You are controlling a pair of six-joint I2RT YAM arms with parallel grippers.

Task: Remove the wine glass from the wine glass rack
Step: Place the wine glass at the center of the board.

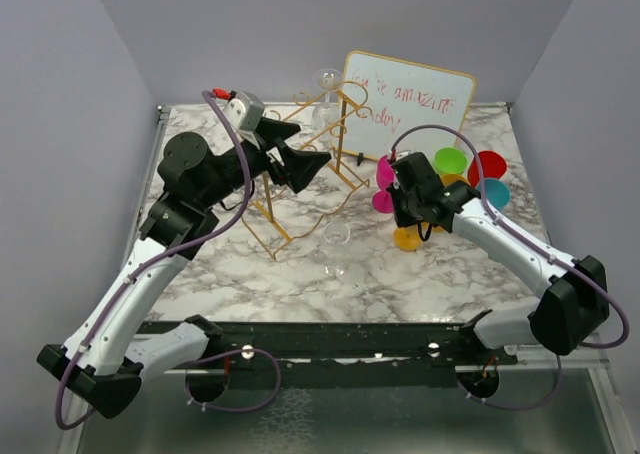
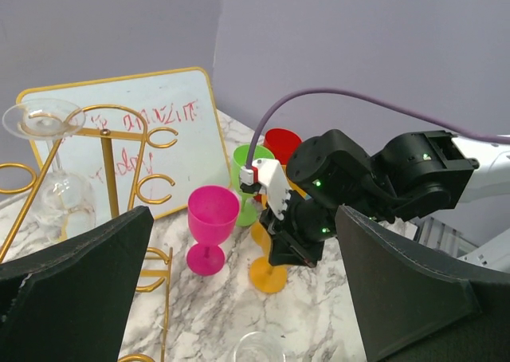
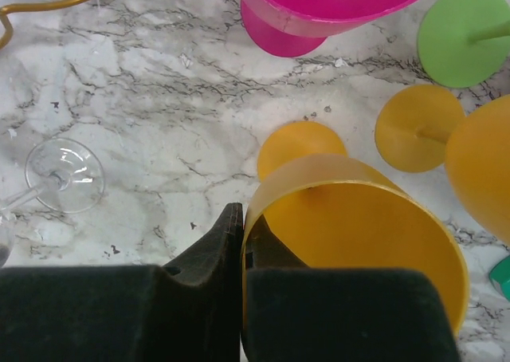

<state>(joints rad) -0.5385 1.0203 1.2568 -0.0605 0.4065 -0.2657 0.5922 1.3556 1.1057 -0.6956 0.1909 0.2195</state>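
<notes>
Left claw (image 1: 305, 146) spread at wine glass rack (image 2: 109, 179), masking its middle; wine glass (image 2: 44, 121) hung atop, faint; right claw (image 3: 243, 218) pinching yellow cup (image 3: 358, 234) rim.

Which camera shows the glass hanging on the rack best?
Left wrist: the glass hangs upside down on the rack, foot and bowl plain. The top view shows it small, faint; the right wrist misses it.

Gold-framed whiteboard (image 1: 410, 99) on marble table (image 1: 440, 274); clustered just before the whiteboard: pink goblet (image 2: 212, 212), green goblet (image 1: 450, 160), red goblet (image 1: 490, 162), teal goblet (image 1: 493, 192), yellow goblet (image 3: 358, 226).
</notes>
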